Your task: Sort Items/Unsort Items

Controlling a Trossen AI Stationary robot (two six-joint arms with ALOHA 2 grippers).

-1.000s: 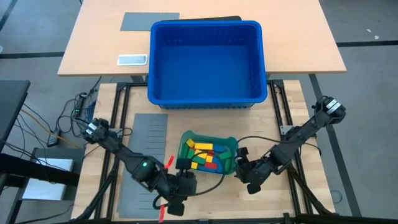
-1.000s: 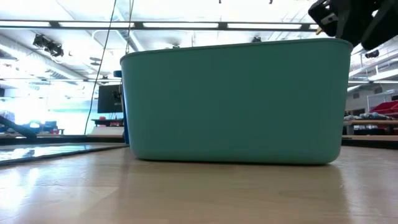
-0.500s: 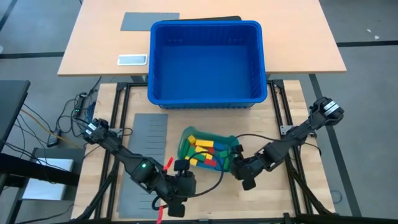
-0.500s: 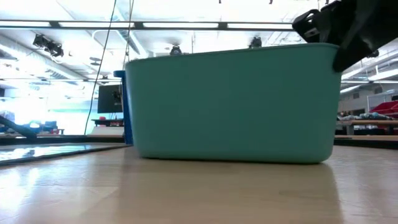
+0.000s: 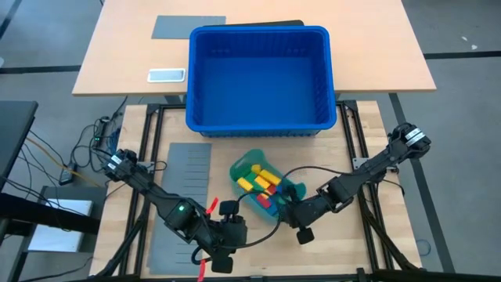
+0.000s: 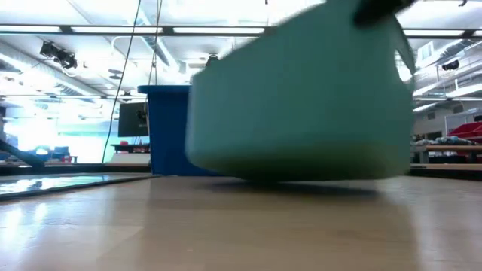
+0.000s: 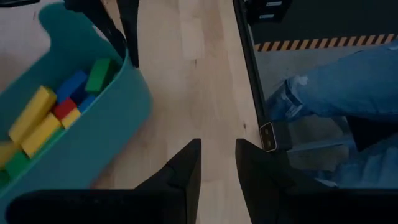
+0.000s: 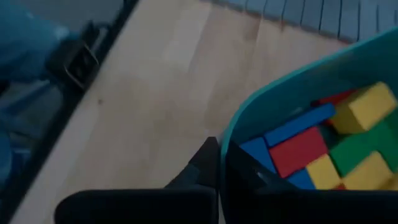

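Right gripper [image 5: 291, 216]: pinched on the rim of the teal-green oblong plastic tray [image 5: 239, 166], tilting it.
Blocks [image 5: 262, 185]: red, yellow, green, blue rectangular toy blocks, just ahead of the fingertips.
Left gripper [image 7: 217, 163]: spread, empty, beside the tray.

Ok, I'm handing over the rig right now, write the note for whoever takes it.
Right tool: shut on the rim of the teal tray, with the tray tilted off the wood table.
Left tool: open, holding nothing, waiting beside the tray near the front edge.
The blocks, red, yellow, green and blue, are all mixed together inside the tray.
The grey divider sheet and the blue bin hold no blocks.
Done: the tray is gripped.
Left: all the sorting.
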